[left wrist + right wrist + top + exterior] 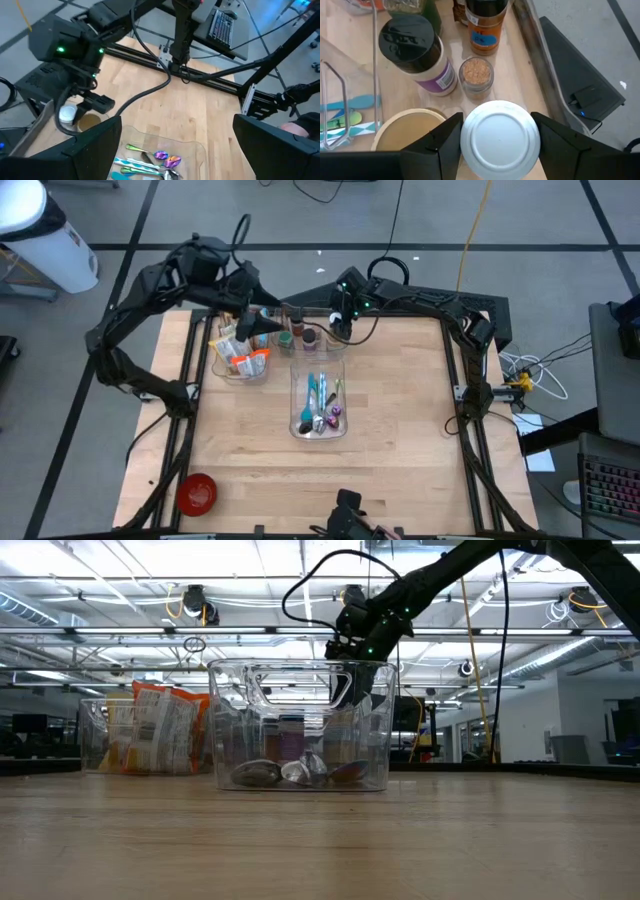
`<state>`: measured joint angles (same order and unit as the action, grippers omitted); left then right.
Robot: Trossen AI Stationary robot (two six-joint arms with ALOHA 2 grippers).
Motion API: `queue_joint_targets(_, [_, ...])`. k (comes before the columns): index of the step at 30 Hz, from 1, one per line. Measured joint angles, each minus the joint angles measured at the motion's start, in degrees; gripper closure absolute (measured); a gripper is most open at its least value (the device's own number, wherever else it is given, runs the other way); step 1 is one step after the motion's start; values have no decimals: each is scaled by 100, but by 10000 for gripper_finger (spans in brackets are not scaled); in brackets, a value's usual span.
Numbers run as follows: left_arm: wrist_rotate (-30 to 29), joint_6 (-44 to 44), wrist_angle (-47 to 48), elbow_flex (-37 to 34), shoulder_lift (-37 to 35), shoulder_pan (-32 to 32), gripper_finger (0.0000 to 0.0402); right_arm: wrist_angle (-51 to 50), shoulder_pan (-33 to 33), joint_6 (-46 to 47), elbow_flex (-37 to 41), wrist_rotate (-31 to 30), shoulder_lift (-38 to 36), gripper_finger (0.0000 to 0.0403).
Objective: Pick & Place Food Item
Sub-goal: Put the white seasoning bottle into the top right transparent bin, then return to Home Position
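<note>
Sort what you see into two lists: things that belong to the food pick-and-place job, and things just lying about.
Job: white-lidded jar between the right gripper fingers; spice jars; snack packets bin.
Lying about: clear bin of spoons; red bowl; left gripper, open, waiting above the snack bin.

- A wooden counter fills the middle of the frame.
- A clear bin at its centre holds spoons and other cutlery.
- A second clear bin, upper left, holds snack packets.
- Jars stand in a third clear bin behind the cutlery.
- The left hand hangs over the packets.
- The right hand is above the jars.
- A red bowl sits lower left.
</note>
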<state>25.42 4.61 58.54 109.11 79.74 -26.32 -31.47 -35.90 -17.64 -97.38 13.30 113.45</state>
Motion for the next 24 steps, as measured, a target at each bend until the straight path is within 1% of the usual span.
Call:
queue_joint_targets(10, [25,39,-2,-1,68,63,11,-8,0,9,2,13,0,204])
queue_joint_targets(11, [25,40,-2,0,68,63,11,-8,0,28,2,14,0,199])
queue_joint_targets(15, [25,61,-2,1,68,63,11,1,-2,42,2,24,0,149])
queue_joint_targets(17, [23,67,-4,1,68,63,11,46,-2,47,2,22,0,132])
queue_joint_targets(20, [23,68,-2,-1,68,63,11,84,0,126,2,22,0,121])
queue_joint_targets(24, [11,69,-7,-1,68,63,11,131,-2,302,2,18,-68,120])
